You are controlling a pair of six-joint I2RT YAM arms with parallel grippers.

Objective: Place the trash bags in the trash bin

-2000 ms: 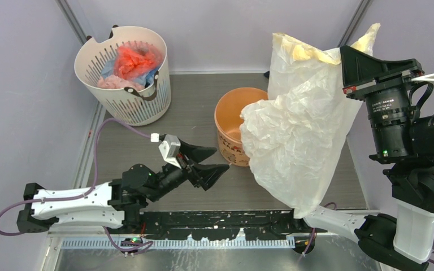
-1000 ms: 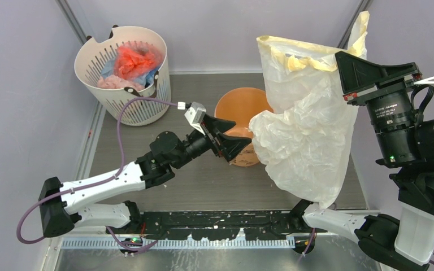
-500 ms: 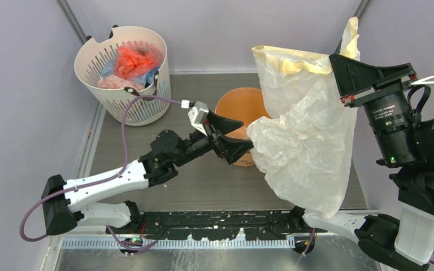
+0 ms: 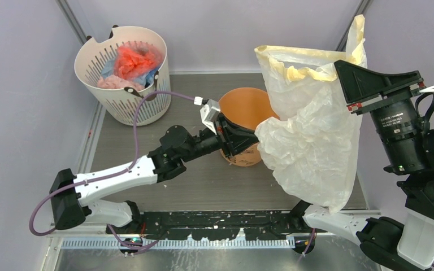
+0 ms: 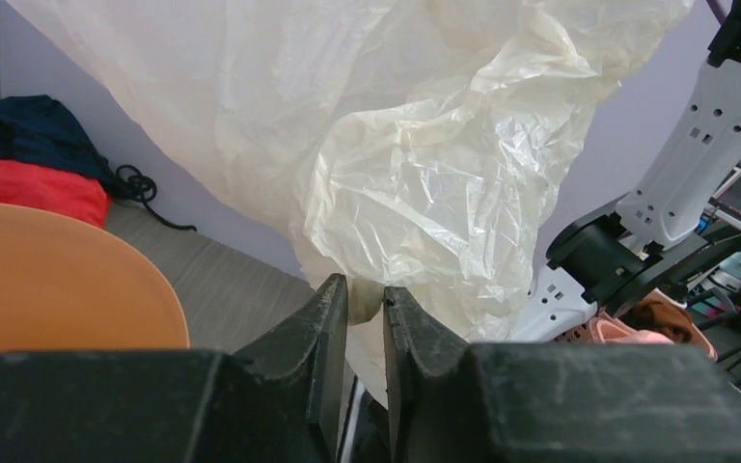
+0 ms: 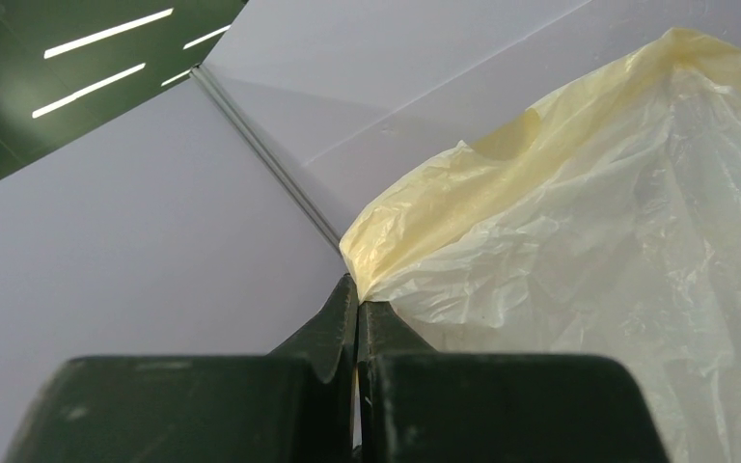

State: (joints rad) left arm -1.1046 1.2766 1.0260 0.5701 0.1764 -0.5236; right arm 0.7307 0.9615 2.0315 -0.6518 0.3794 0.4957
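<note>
Pale lilac walls close in a grey wood-grain tabletop [image 4: 203, 180]. High at the right, the right pincer [image 6: 357, 301] is clenched on the yellow rim of the translucent trash bag [image 4: 311, 141]. The bag hangs below it in a long wrinkled sheet, its lower end over the near table edge. The left pincer [image 5: 365, 301] reaches in from the left, its jaws drawn nearly together on a small fold of film at the sheet's left side, with only a thin slit between them. Just left of and below that pincer stands the orange bucket [image 4: 243, 110], upright with its mouth open. From overhead the bag's bulge overlaps its right rim, but whether film touches it I cannot tell. Beyond the left pincer, against the far wall, lies a red and navy cloth heap [image 5: 29, 164]. Well to that pincer's left, in the far corner, sits a white slotted basket [image 4: 125, 104] holding red, pink and blue plastic bundles [image 4: 133, 62]
</note>
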